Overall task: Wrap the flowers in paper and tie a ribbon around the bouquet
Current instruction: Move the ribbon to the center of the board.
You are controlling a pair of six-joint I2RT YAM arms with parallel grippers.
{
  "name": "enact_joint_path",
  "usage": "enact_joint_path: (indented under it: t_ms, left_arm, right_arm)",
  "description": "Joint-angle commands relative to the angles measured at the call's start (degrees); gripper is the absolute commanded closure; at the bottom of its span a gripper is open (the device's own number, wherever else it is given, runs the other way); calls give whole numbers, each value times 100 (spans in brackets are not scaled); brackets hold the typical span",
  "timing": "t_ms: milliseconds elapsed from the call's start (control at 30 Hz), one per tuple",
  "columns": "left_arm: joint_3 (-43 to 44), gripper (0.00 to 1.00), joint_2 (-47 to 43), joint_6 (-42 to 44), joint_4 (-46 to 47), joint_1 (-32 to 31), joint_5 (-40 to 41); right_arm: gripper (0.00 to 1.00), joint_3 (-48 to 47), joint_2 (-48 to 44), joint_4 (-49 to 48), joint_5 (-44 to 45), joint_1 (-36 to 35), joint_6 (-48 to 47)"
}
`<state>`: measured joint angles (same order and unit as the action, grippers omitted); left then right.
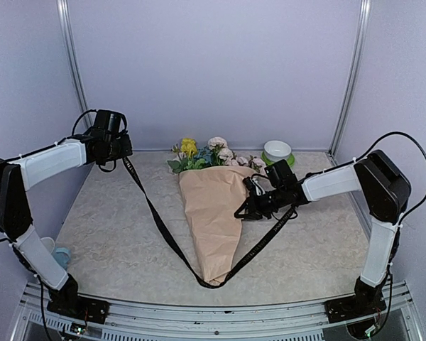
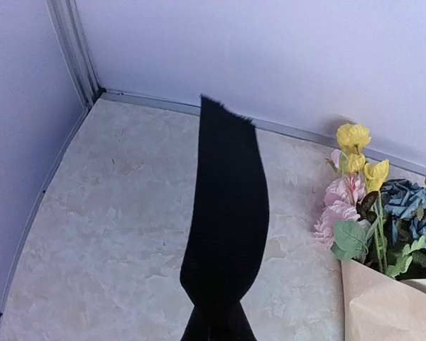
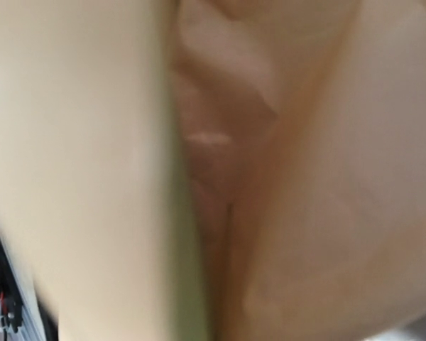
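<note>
The bouquet lies mid-table as a peach-tan paper (image 1: 214, 220) cone, tip toward me, with the pink, blue and yellow flowers (image 1: 206, 155) at its far end. The black ribbon (image 1: 156, 217) runs taut from my left gripper (image 1: 126, 162), under the cone's tip, and up to my right gripper (image 1: 243, 211). My left gripper is shut on the ribbon; its free end (image 2: 227, 213) stands up from the gripper (image 2: 214, 332), with the flowers (image 2: 355, 206) at the right. My right gripper sits over the cone's right edge, shut. Its view is blurred paper (image 3: 326, 213) with a green strip (image 3: 188, 284), fingers hidden.
A white bowl (image 1: 277, 150) on a green base stands at the back right, just beyond the flowers. A pale blue object (image 1: 61, 254) lies on the table's left edge by the left arm. Walls and metal posts (image 1: 71, 64) close in the back and sides.
</note>
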<state>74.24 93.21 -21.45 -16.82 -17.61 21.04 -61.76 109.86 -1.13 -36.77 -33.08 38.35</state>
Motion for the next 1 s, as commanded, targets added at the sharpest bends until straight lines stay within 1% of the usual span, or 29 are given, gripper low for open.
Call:
enact_joint_path:
  t_ms: [0, 100, 200, 300, 367, 433, 533, 600, 767, 867, 967]
  left_arm:
    - [-121, 100, 93, 431, -115, -136, -472]
    - [-850, 100, -417, 329, 264, -538, -1322]
    - [-1408, 100, -886, 173, 510, -804, -1769]
    - [-1680, 100, -908, 77, 429, -906, -1575]
    - [-1735, 100, -588, -72, 326, -882, -1149]
    - [-1603, 100, -164, -186, 290, -843, -761]
    - [-1047, 100, 492, -98, 500, -809, 68]
    - [-387, 100, 954, 6, 555, -741, 737]
    - [1498, 100, 2126, 706, 567, -483, 2211]
    - [2384, 100, 2578, 905, 609, -304, 2458]
    - [2887, 100, 2747, 1050, 856, -170, 2539]
  right_arm:
    - [100, -452, -145, 436, 136, 37, -275]
    - [100, -919, -74, 708, 388, 51, -378]
    - [100, -1204, -28, 787, 162, 86, -332]
    - [100, -1320, -63, 905, -33, 89, -333]
    - [100, -1313, -119, 975, -122, 91, -336]
    - [100, -1283, -154, 1034, -162, 92, -353]
    - [100, -1174, -138, 1046, -138, 91, -355]
    - [100, -1125, -116, 1022, -151, 92, -340]
    - [100, -1126, -163, 1071, -131, 92, -361]
    - [100, -1161, -166, 1188, -120, 91, -419]
    - [100, -1180, -155, 1278, -120, 91, -462]
